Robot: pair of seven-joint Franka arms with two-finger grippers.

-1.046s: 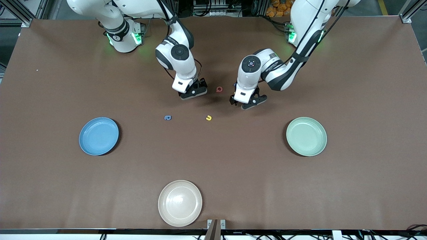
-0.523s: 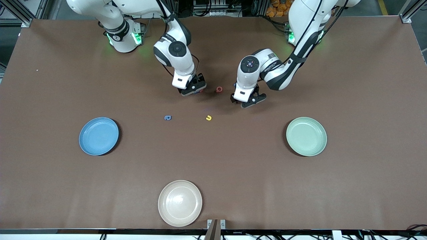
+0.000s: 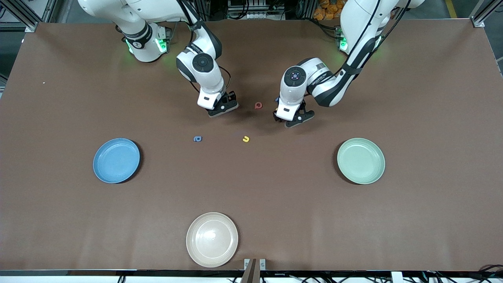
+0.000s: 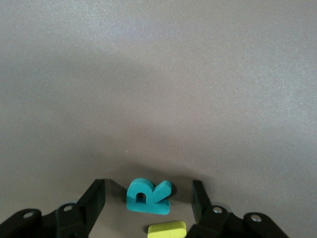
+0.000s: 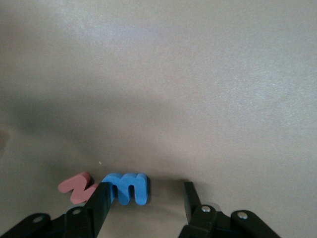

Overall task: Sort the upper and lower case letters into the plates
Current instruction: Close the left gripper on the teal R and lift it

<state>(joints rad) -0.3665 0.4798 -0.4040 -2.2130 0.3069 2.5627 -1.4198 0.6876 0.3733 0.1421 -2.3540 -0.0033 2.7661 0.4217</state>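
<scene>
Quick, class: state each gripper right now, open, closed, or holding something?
Left gripper: open, fingers either side of the teal R on the table.
Right gripper: open, around the blue m on the table.

table (image 3: 412,98): brown mat, evenly lit | frame posts (image 3: 481,13) — aluminium, at corners | floor: grey

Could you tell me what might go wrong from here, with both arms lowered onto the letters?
1. The right tool straddles the small blue foam letter, which touches a red foam letter; closing may drag or lift both.
2. The left tool brackets the teal foam letter R, with a yellow-green foam piece close beside it; a finger could nudge it.
3. These flat letters could slip or tilt when pinched.
</scene>
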